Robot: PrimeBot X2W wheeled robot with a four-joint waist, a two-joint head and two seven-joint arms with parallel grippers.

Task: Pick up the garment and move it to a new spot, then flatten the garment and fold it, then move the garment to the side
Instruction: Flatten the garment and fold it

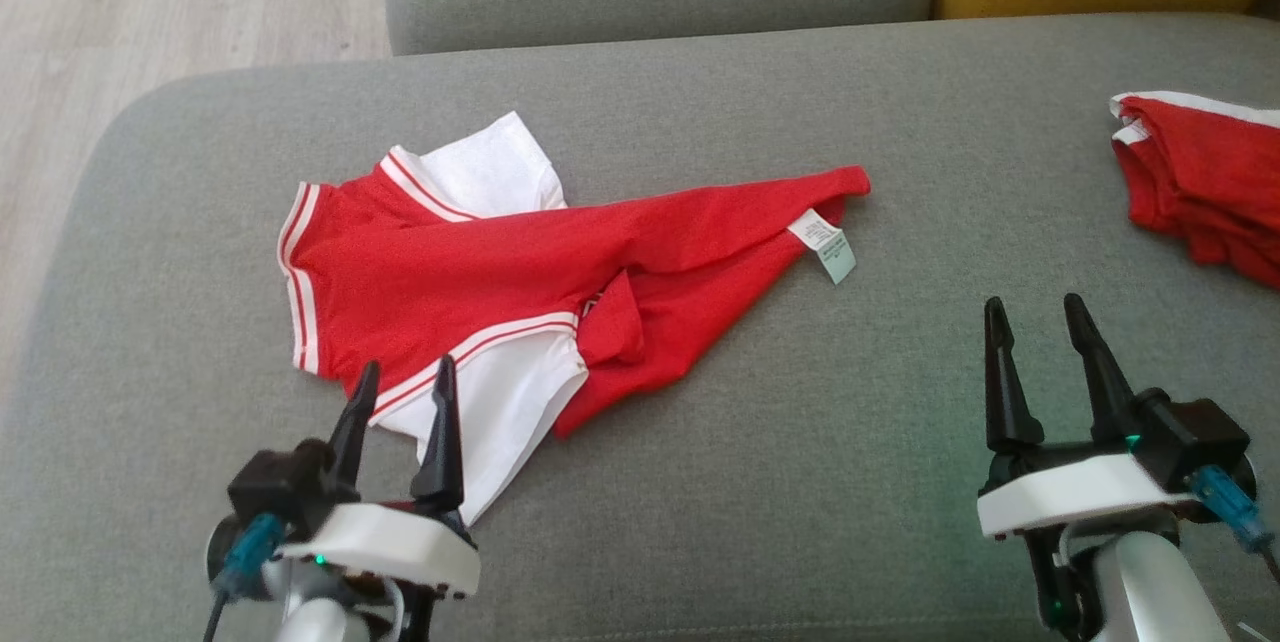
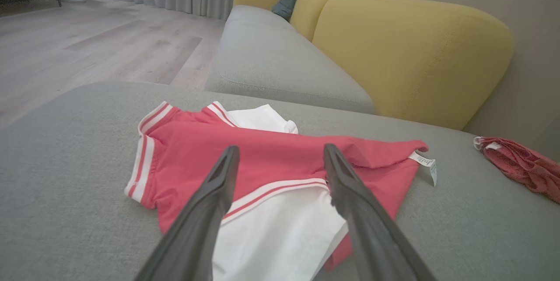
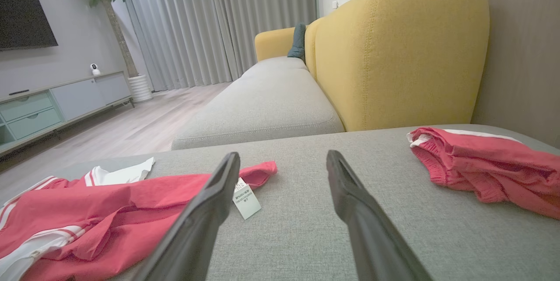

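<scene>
While garment point(image 1: 480, 262) lies crumpled on sofa seat point(image 1: 800, 442) | left hand point(image 1: 408, 365) spread wide over its white sleeve | right hand point(image 1: 1033, 301) spread wide

At the far right, a second red garment point(image 1: 1205, 187) runs off the picture's edge. The print on the garment's point(image 1: 470, 262) label point(image 1: 832, 252) is too small to read. The left gripper's point(image 1: 408, 364) fingers cover part of the near white sleeve point(image 1: 510, 412).

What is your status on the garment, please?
Left gripper open, right gripper open, both empty. Shirt crumpled, unfolded, at left fingertips. Second red garment far right, clear.
</scene>
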